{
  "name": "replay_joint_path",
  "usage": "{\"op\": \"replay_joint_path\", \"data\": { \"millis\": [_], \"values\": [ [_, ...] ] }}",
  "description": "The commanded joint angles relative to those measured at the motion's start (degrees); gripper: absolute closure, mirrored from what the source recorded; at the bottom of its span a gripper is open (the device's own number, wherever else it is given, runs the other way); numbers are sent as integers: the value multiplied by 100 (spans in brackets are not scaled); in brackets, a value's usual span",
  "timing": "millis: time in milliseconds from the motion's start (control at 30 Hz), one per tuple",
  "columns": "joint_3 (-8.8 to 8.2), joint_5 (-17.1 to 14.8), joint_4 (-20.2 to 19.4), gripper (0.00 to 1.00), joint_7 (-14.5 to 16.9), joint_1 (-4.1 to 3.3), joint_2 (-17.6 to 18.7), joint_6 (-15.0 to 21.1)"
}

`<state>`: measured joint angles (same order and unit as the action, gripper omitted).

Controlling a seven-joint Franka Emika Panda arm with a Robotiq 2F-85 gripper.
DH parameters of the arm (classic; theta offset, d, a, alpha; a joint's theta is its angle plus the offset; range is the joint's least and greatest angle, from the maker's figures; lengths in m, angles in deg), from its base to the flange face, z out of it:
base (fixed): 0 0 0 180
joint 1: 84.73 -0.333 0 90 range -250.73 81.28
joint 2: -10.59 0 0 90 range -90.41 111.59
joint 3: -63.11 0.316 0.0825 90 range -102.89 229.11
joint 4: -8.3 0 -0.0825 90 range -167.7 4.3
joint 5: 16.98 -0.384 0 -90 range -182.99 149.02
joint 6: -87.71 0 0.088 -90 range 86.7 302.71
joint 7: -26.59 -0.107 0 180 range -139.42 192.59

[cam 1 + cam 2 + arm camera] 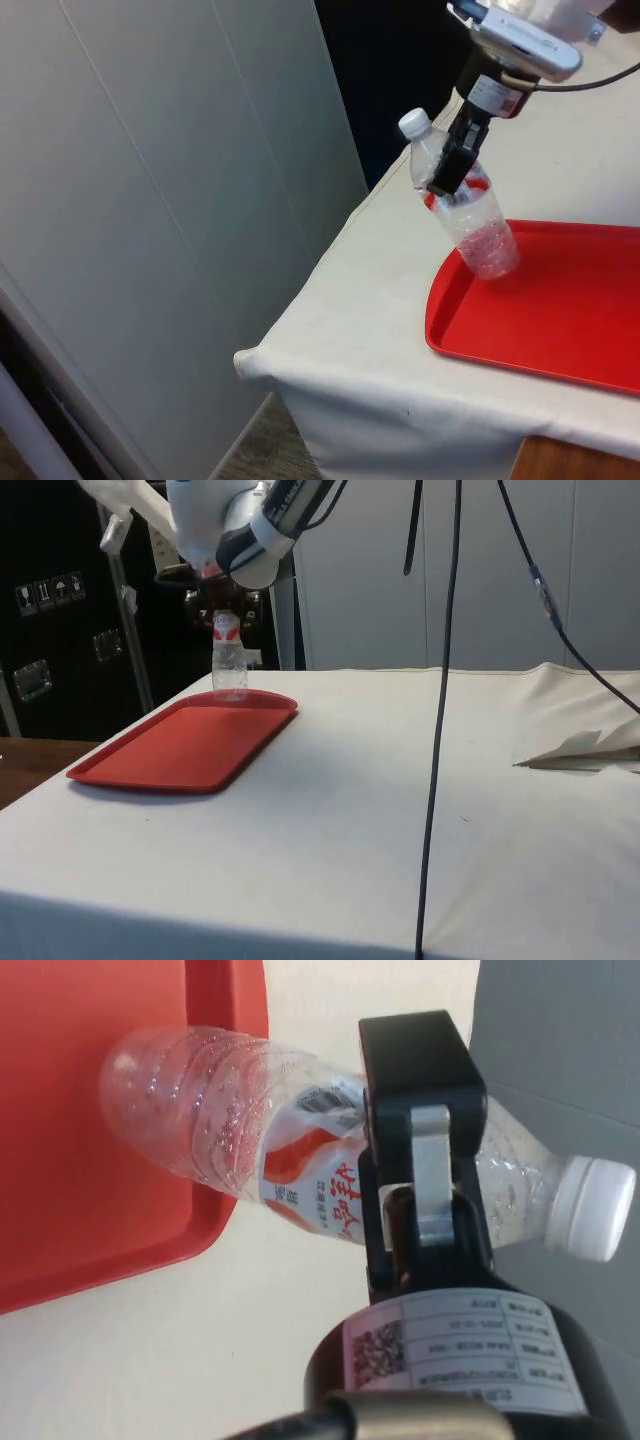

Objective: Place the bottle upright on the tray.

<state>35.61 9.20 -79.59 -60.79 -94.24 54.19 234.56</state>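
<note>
Bottle (pixel 462 196), clear, empty-looking plastic with a white cap, is tilting at the upper right of the front view, its base at the red tray's (pixel 560 320) far left corner. The gripper (pixel 452 170) fingers are clamping its labelled middle. It probably is light, crushable and slippery; a gentle mid-body hold suits.

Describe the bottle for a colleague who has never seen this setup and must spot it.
On the white-clothed table lies a red tray. At the tray's corner near the table edge, the gripper holds a clear plastic bottle, tilted, base just above the tray. Its white cap and red-and-white label mark it.
</note>
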Motion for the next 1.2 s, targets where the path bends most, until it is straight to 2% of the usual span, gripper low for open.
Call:
{"op": "replay_joint_path", "data": {
  "millis": [0,33,67,200,333,367,400,433,600,633,667,900,933,967,1167],
  "values": [
    [-63,69,-11,100,-126,-92,-6,-17],
    [6,34,6,100,-23,-17,0,-23],
    [-57,97,-6,100,-149,-103,-6,-40],
    [-23,304,29,100,-315,-155,0,-172],
    [11,458,69,100,-441,-166,6,-281],
    [80,447,80,100,-367,-109,0,-304],
    [23,498,80,100,-470,-172,11,-309],
    [29,533,92,100,-504,-178,17,-338],
    [103,745,160,100,-699,-178,46,-533],
    [155,710,126,100,-602,-132,6,-516],
    [120,779,183,100,-733,-178,63,-567],
    [281,1037,350,100,-1014,-178,172,-854],
    [315,1026,321,100,-945,-132,143,-837],
    [304,1060,372,100,-1037,-178,183,-900],
    [470,1249,521,100,-1232,-166,258,-1175]
  ]
}}
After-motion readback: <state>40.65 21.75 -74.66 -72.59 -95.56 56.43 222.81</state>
